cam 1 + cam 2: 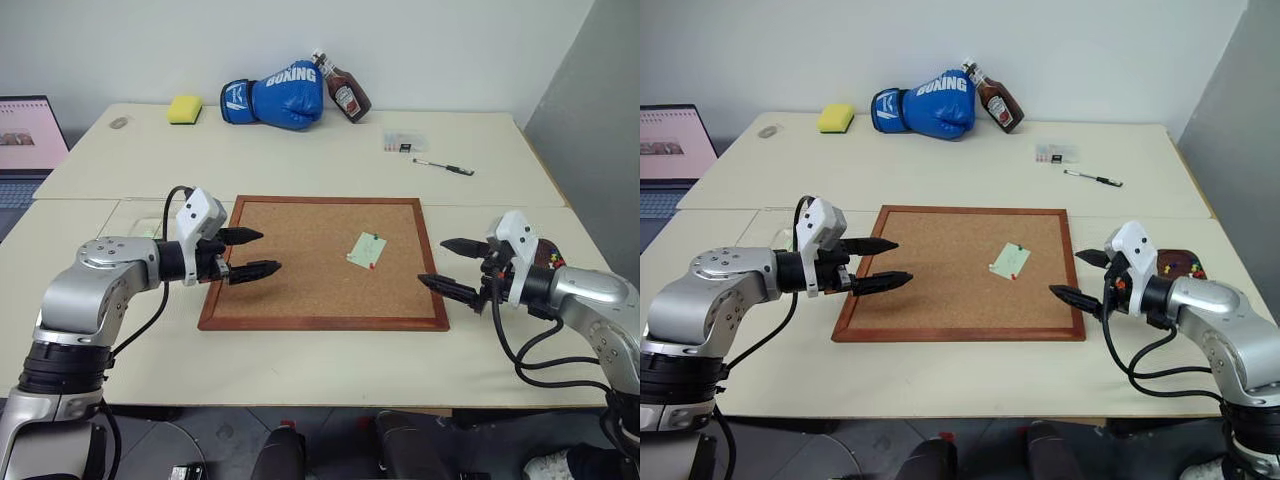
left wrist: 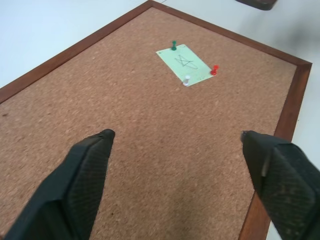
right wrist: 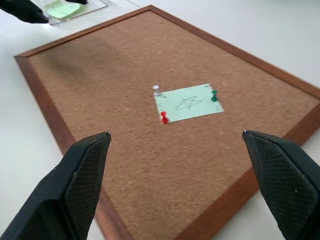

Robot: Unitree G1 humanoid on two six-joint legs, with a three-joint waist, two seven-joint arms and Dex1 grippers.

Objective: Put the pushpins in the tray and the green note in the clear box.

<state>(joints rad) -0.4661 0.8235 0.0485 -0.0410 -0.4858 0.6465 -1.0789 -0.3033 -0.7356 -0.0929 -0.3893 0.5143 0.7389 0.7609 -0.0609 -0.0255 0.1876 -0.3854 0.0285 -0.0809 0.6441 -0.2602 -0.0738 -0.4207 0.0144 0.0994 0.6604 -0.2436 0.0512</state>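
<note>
A pale worktop [image 1: 300, 160] carries everything here. At its middle lies a large wood-framed corkboard [image 1: 300, 270]. Beside the board's left edge sits the clear box [image 1: 140, 222], partly hidden by the left arm, with a pale green slip inside it. Along the worktop's far edge rest a blue boxing glove [image 1: 275, 98], a sauce bottle [image 1: 343, 92] leaning next to it, and a yellow sponge [image 1: 184, 109]. A laptop [image 1: 28, 135] stands at the far left corner.

The left gripper [image 1: 248, 252] hovers over the board's left edge, its two black fingers spread apart and holding nothing. The right gripper [image 1: 452, 266] hangs just off the board's right edge, fingers wide apart and empty.

The tray [image 1: 1178, 262] sits at the worktop's right edge behind the right gripper, with several coloured pins in it.

The green note [image 3: 187, 102], marked with a drawn star, lies on the right half of the board. The pushpins fix it there: a green one [image 3: 214, 95], a red one [image 3: 164, 118] and a white one [image 3: 157, 89], at three of its corners.
</note>
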